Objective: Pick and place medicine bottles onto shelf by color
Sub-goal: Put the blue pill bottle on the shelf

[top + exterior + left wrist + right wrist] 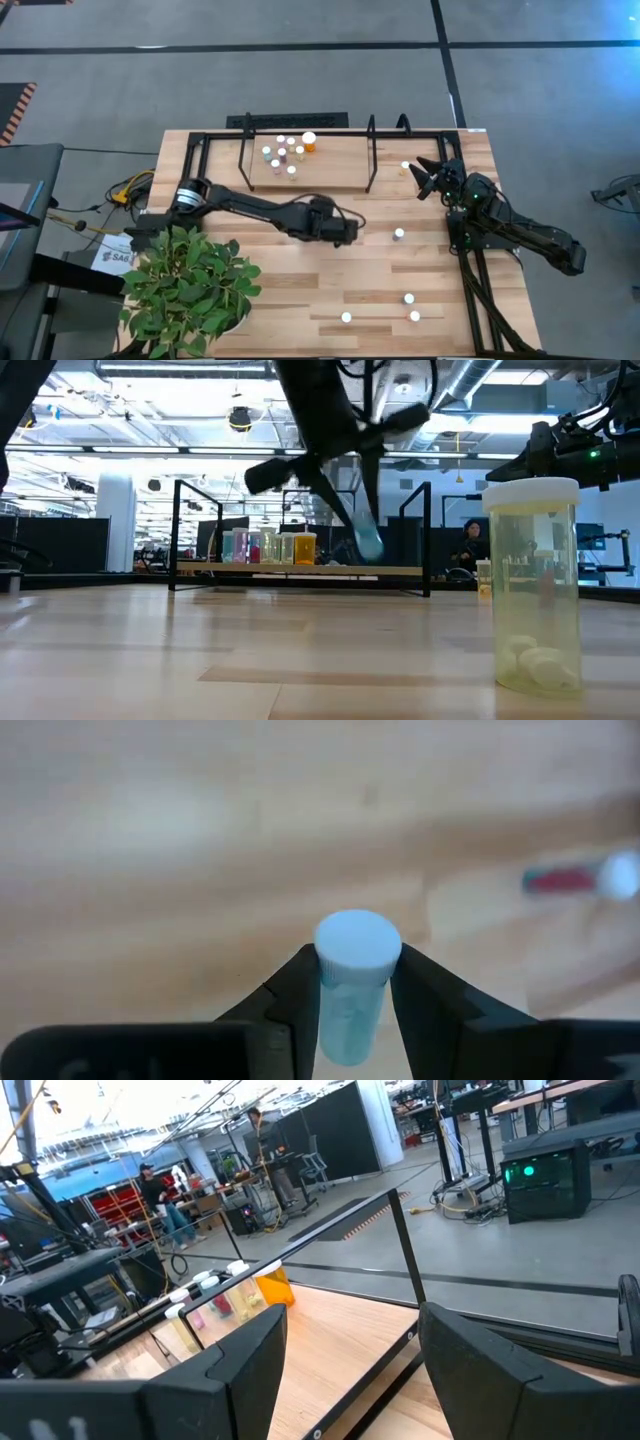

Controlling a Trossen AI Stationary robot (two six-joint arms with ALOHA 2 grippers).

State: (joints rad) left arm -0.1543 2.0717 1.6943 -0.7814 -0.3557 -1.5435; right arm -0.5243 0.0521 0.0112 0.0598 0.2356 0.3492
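- Your left gripper [352, 1005] was clamped on a teal bottle [355, 980] with a pale round cap, held above the table's middle: the carry step, I judge.
- Next it needed moving far, to the shelf [330, 165], beside the bottles [285, 152] grouped at its left.
- Your right gripper [428, 178] waited, fingers apart, beside the shelf's right end.

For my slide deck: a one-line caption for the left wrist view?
Left pincer shut on a teal medicine bottle, pale cap up, above the wood tabletop.
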